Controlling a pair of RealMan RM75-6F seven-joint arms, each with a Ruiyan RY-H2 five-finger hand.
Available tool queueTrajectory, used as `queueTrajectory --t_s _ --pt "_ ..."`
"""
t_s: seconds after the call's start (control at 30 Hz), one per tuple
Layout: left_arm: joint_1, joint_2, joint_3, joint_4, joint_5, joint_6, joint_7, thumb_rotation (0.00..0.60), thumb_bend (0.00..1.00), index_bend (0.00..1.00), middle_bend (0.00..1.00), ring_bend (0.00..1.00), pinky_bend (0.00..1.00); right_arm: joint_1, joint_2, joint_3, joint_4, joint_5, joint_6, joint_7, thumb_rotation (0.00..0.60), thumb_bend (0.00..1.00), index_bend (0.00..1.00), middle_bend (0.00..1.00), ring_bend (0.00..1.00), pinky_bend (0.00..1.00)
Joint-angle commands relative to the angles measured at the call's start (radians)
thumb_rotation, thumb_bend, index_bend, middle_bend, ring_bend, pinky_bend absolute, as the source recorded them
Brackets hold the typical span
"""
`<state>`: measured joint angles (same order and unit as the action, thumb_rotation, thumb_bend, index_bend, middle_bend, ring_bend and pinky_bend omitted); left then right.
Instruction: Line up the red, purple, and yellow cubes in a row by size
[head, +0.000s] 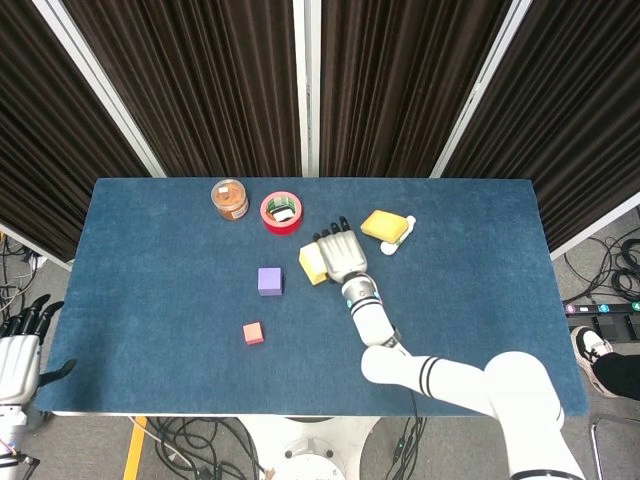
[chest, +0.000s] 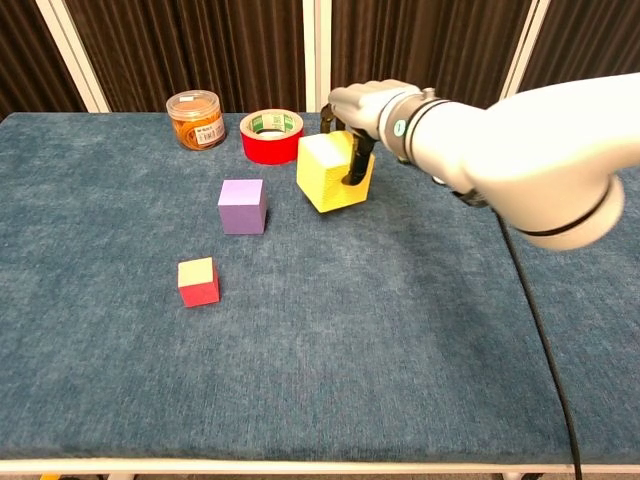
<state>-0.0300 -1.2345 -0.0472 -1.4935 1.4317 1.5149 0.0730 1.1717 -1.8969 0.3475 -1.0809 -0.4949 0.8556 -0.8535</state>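
My right hand (head: 341, 257) (chest: 366, 108) grips the large yellow cube (head: 312, 265) (chest: 331, 172) from its right side, with a finger down its front face. The cube is tilted and sits low over the table, just right of the purple cube (head: 269, 281) (chest: 243, 206). The small red cube (head: 253, 333) (chest: 198, 281), with a pale top, lies nearer the front edge, left of and below the purple one. My left hand (head: 17, 354) hangs off the table's front left corner, fingers apart and holding nothing; the chest view does not show it.
A red tape roll (head: 281, 212) (chest: 272, 136) and an orange jar (head: 230, 199) (chest: 196, 119) stand at the back, close behind the yellow cube. A yellow sponge (head: 383, 225) and a small white bottle (head: 396, 240) lie to the right of my hand.
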Motion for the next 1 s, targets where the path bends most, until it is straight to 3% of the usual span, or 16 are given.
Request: queueTrajectory --t_s 0.03,0.13,0.27,0.37,0.67,1.0 --pt "0.003 0.001 0.001 0.001 -0.002 0.001 -0.002 0.6 0.07 0.23 0.21 0.19 0.23 0.029 -0.033 0.011 0.039 0.028 0.005 -0.028 0.6 0.22 0.41 0.44 0.13 0.0" --pt "0.007 0.001 0.002 0.003 -0.005 0.002 -0.007 0.6 0.07 0.23 0.21 0.19 0.23 0.043 -0.046 0.017 0.052 0.057 0.008 -0.046 0.6 0.2 0.32 0.42 0.11 0.0" --pt "0.006 0.001 0.0 0.008 -0.005 -0.001 -0.011 0.6 0.07 0.23 0.21 0.19 0.23 0.044 -0.037 0.019 0.034 0.082 0.008 -0.055 0.6 0.17 0.12 0.31 0.04 0.0" --pt "0.0 0.002 -0.001 0.009 0.003 -0.003 -0.009 0.6 0.07 0.23 0.21 0.19 0.23 0.035 -0.018 0.018 0.004 0.099 0.008 -0.053 0.6 0.16 0.03 0.25 0.01 0.0" --pt "-0.006 -0.001 -0.004 0.006 0.015 0.0 -0.002 0.6 0.07 0.23 0.21 0.19 0.23 0.018 0.051 0.019 -0.094 0.158 0.004 -0.041 0.6 0.15 0.0 0.24 0.01 0.0" --pt "-0.003 -0.005 -0.004 0.014 0.012 0.001 -0.005 0.6 0.07 0.23 0.21 0.19 0.23 0.016 0.125 0.0 -0.197 0.216 -0.006 -0.026 0.6 0.01 0.0 0.22 0.0 0.0"
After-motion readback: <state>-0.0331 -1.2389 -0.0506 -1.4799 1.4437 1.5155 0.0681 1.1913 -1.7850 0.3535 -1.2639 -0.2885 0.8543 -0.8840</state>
